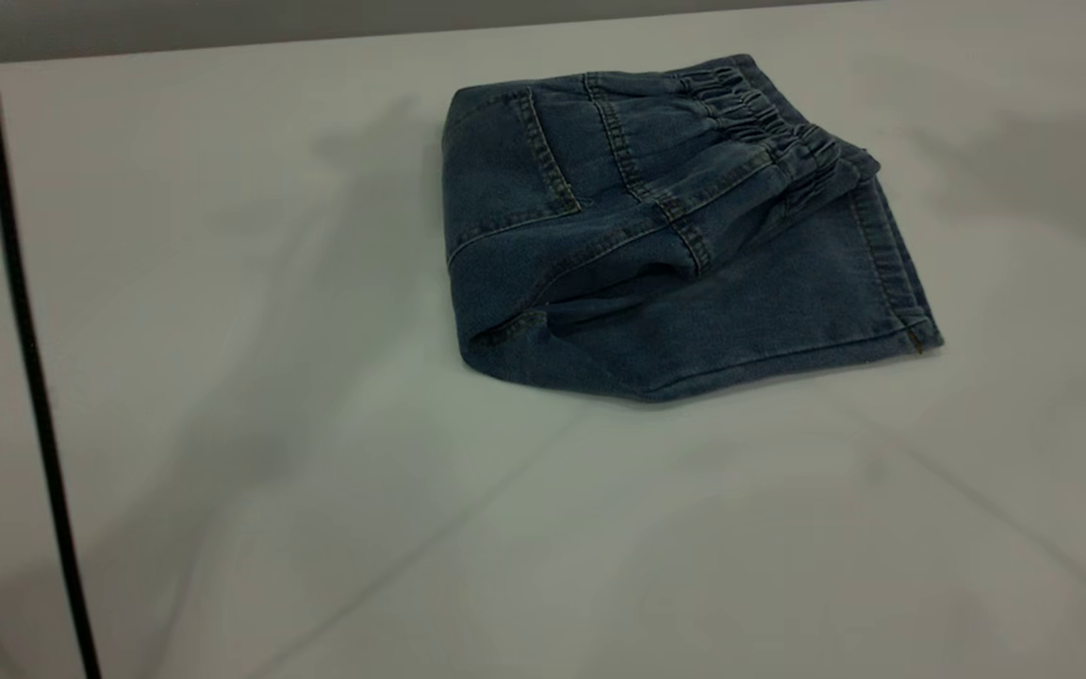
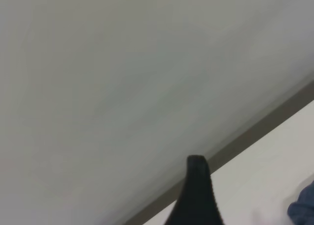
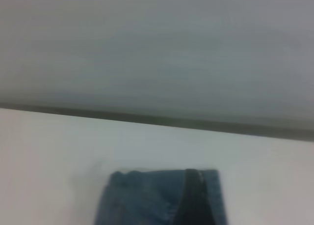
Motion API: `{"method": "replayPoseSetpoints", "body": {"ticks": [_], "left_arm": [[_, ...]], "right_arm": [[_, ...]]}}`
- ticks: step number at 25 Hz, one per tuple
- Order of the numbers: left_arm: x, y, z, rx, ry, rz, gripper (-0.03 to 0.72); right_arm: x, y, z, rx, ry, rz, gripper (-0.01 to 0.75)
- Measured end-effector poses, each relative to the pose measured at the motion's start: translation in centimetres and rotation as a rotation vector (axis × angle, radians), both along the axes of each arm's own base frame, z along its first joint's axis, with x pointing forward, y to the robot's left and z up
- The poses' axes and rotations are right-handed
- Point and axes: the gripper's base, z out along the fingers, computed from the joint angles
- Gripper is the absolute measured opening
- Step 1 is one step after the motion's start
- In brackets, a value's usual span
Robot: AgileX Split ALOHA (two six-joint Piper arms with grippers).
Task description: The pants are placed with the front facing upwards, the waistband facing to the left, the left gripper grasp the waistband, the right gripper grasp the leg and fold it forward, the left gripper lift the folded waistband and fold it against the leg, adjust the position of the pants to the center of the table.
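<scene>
I see the pants (image 1: 666,255) lying folded on the worktop (image 1: 317,490), in the far half and a little to the right of the middle in the exterior view. They make a compact bundle: the top part is doubled over the leg, so the gathered waistband (image 1: 769,123) now sits along the upper right of the pile, just inside the stitched cuff (image 1: 892,264) that runs down the right edge. A tan seam line crosses the upper layer, and a dark opening shows between the layers toward the near side. The fold edge on the left is rounded and rests flat on the surface.

Neither arm reaches into the exterior view; only a thin black cable (image 1: 24,339) crosses the left side from top to bottom.

From the left wrist camera I get one dark fingertip of the left gripper (image 2: 196,195) held up off the worktop, with a blue corner of the pants at the frame's edge, well apart from it. From the right wrist camera I see a dark finger of the right gripper (image 3: 194,198) in front of the denim, probably just above it, though the view is too soft to be sure. For both grippers I cannot tell how the jaws stand.
</scene>
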Motion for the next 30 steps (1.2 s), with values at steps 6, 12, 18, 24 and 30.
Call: {"method": "replayPoseSetpoints", "body": {"ticks": [6, 12, 18, 24, 30], "left_arm": [[-2.8, 1.9, 1.5, 0.002, 0.022, 0.052, 0.531], [-7.0, 4.3, 3.0, -0.059, 0.047, 0.106, 0.531], [-12.3, 6.9, 3.7, -0.136, 0.08, 0.14, 0.531], [-18.2, 9.4, 2.7, -0.184, 0.14, 0.102, 0.531], [-24.2, 12.3, 0.7, -0.248, 0.166, 0.117, 0.531]], "right_arm": [[-6.0, 0.1, 3.1, -0.007, -0.079, 0.024, 0.479], [-13.0, 0.6, 4.0, 0.029, -0.113, 0.069, 0.479], [-19.6, 1.1, 2.4, 0.042, -0.128, 0.137, 0.479], [-25.2, 1.1, -0.6, 0.043, -0.119, 0.137, 0.479], [-29.6, 1.2, -3.2, 0.054, -0.137, 0.137, 0.479]]}}
